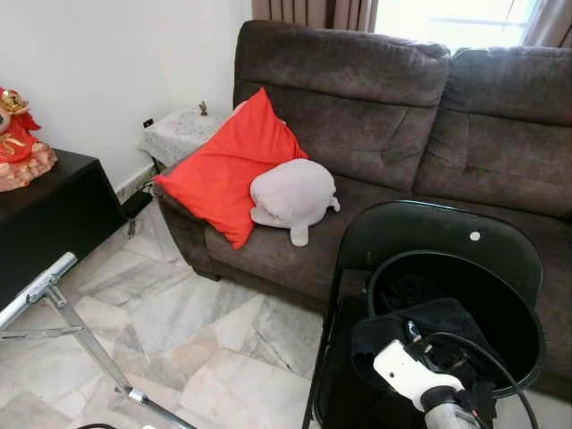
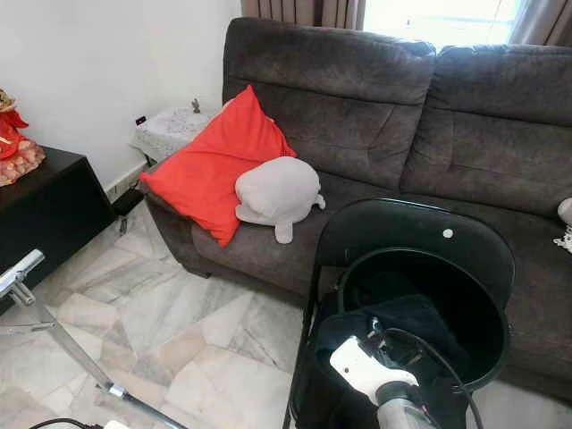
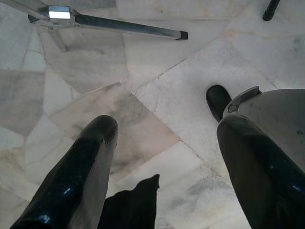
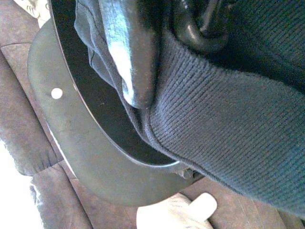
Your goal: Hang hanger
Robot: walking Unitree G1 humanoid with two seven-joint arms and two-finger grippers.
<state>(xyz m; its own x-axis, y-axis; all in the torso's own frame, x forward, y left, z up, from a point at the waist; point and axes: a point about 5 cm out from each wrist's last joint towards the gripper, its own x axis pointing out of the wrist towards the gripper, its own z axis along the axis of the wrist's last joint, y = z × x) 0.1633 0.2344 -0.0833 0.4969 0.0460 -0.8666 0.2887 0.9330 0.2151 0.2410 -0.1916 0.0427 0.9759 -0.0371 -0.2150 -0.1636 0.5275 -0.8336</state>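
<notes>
Over the black chair (image 1: 420,234), your right hand (image 4: 157,62) pinched dark cloth (image 4: 228,109) with a hanger (image 4: 198,28); left hand (image 3: 162,157) hung spread; next needed carrying to the rack (image 1: 54,299).

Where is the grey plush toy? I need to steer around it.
The grey plush toy lies on the sofa seat, ahead left, leaning against the red cushion.

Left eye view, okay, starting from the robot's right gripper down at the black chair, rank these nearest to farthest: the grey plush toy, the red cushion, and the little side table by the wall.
From the right gripper, low at the black folding chair:
1. Grey plush toy, on the sofa seat, to the gripper's left.
2. Red cushion, propped against the sofa arm behind the toy.
3. Side table, beyond the sofa arm, against the white wall.
</notes>
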